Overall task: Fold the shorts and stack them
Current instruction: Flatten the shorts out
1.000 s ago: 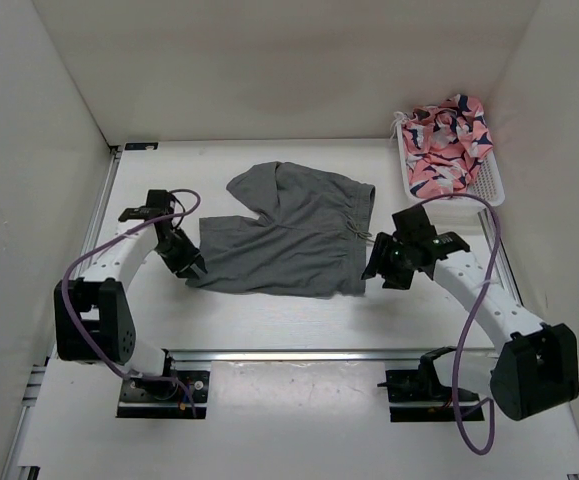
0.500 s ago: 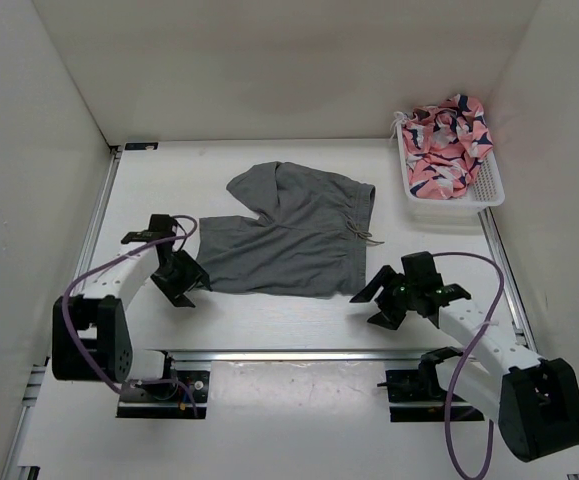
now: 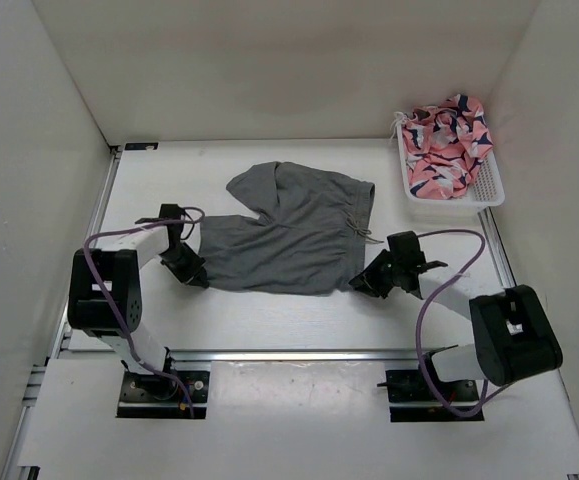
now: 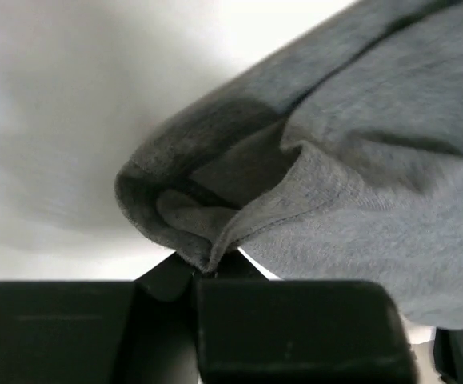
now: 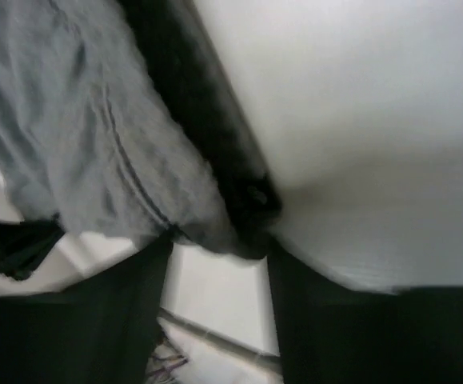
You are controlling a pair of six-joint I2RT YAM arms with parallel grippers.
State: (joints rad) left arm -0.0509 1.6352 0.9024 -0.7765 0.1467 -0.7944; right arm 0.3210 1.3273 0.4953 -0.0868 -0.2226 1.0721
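The grey shorts (image 3: 289, 235) lie spread flat in the middle of the table, waistband and drawstring to the right, legs to the left. My left gripper (image 3: 191, 272) is at the near left leg corner. In the left wrist view it (image 4: 203, 272) is shut on the bunched leg hem (image 4: 215, 232). My right gripper (image 3: 364, 283) is at the near right waistband corner. In the right wrist view it (image 5: 215, 252) is open, with the grey fabric corner (image 5: 135, 160) lying at its tips and table surface showing between the fingers (image 5: 95, 320).
A white basket (image 3: 491, 190) holding pink patterned clothes (image 3: 447, 140) stands at the back right. White walls enclose the table on the left, back and right. A metal rail (image 3: 289, 353) runs along the near edge.
My right gripper pulled back toward the near edge, then came forward to the shorts' near right corner. My left gripper lowered onto the near left leg corner.
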